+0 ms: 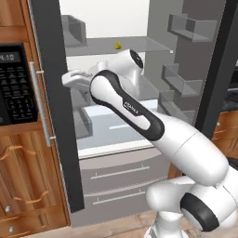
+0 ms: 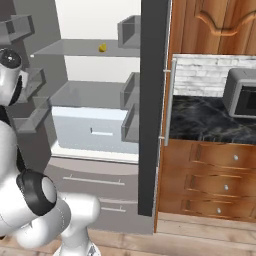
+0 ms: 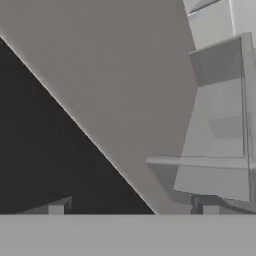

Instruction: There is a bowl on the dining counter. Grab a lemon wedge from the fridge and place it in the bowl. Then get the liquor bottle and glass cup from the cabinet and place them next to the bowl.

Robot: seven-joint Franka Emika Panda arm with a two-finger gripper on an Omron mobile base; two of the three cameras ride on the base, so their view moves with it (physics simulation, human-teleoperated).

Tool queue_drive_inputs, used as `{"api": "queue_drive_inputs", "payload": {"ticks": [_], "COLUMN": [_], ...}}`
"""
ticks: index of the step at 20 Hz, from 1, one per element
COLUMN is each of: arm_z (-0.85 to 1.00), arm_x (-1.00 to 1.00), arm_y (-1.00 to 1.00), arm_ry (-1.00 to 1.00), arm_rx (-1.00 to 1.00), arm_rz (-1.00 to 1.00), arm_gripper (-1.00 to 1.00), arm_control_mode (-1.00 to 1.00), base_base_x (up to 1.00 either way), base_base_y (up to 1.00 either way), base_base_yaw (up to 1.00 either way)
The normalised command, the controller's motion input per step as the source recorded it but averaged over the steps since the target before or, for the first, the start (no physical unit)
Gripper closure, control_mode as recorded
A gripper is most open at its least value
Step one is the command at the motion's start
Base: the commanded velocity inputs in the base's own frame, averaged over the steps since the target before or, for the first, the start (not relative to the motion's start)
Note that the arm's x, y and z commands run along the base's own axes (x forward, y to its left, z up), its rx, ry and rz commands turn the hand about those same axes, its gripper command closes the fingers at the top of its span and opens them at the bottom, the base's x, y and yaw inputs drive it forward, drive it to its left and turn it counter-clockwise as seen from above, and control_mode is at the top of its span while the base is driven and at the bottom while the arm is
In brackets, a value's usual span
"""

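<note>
One lemon wedge (image 1: 118, 45) sat on the upper glass shelf (image 1: 139, 45) inside the fridge (image 2: 90, 125), toward the front, a small yellow piece with nothing else beside it. In the right base view it lay on the same shelf at about the middle of its width. Both doors stood swung wide, which is why the shelves and door bins were exposed; the left door (image 1: 56, 102) had one bar handle (image 1: 39, 104) on its outer face.

The gripper (image 3: 132, 206) was well below and to the left of the wedge, near the inner side of the left door, and held nothing. Its two fingertips (image 3: 56, 206) stood well apart in the hand view, which looked onto a door bin (image 3: 220, 120) and the grey door lining, not yet toward the fruit. By my judgement the arm was pushing the left door further open from its inner side, and would need to rise to the upper shelf.

One black microwave (image 1: 14, 83) was set in the wooden cabinet on the left; a second grey oven (image 2: 242, 95) stood on the worktop to the right.
</note>
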Motion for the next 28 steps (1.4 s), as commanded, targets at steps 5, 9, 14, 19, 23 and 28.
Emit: {"api": "queue_drive_inputs", "payload": {"ticks": [5,9,14,19,23,28], "arm_z": [0.29,0.42,0.39,0.24,0.14,0.02], "arm_x": [-0.73,-0.43,-0.33,-0.14,-0.10,-0.20], "arm_y": [0.92,-0.42,-1.00,-1.00,-1.00,-1.00], "arm_ry": [-0.12,-0.22,-0.16,-0.07,-0.01,0.00], "arm_rx": [-0.02,-0.02,-0.05,-0.12,-0.23,-0.26], "arm_rz": [0.04,-0.04,-0.15,-0.25,-0.30,-0.29], "arm_gripper": [-1.00,-1.00,-1.00,-1.00,-1.00,-1.00], "arm_control_mode": [-1.00,-1.00,-1.00,-1.00,-1.00,-1.00], "base_base_x": [0.00,0.00,0.00,0.00,0.00,0.00], "base_base_y": [0.00,0.00,0.00,0.00,0.00,0.00], "base_base_yaw": [0.00,0.00,0.00,0.00,0.00,0.00]}}
